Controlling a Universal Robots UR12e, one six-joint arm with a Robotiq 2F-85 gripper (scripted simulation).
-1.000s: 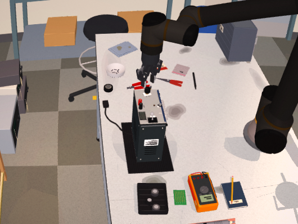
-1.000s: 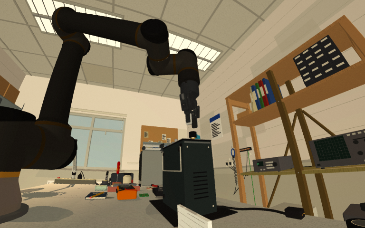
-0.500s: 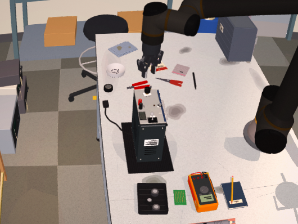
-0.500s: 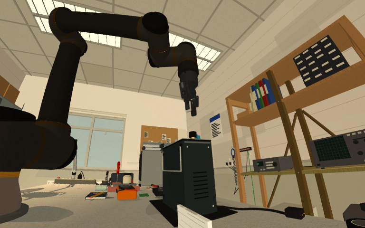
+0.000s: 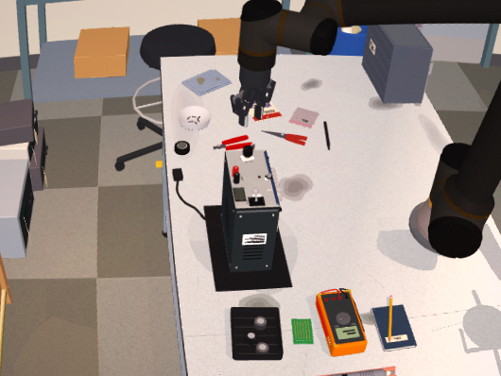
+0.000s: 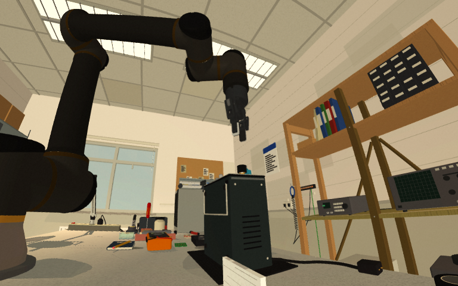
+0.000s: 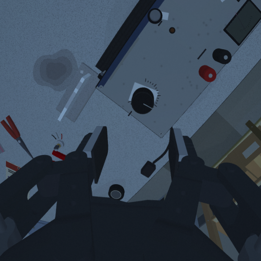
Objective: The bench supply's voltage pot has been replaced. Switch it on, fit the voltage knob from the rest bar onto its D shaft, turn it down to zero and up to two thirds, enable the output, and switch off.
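The bench supply's (image 5: 249, 208) top panel is hidden from the second side camera, where only its dark case (image 6: 238, 219) and the knob's top (image 6: 242, 168) show. The black voltage knob (image 7: 143, 100) sits on the panel (image 7: 170, 60) inside its tick scale, its white pointer aimed toward the lower right. It stands at the panel's far end (image 5: 247, 151), with my gripper (image 5: 252, 112) open and empty well above and beyond it. Red (image 7: 207, 73) and black (image 7: 221, 56) terminals, a meter window (image 7: 242, 23) and a small round button (image 7: 155, 15) also sit on the panel.
The table's left edge (image 5: 165, 189) runs close to the supply, with its plug and cord (image 5: 182, 186) alongside. Red pliers (image 5: 289, 137), a red-handled cutter (image 5: 234, 141), a tape roll (image 5: 182, 147) and a smoke detector (image 5: 194, 118) lie beneath my gripper. A multimeter (image 5: 341, 322) and knob tray (image 5: 256, 332) sit near the front.
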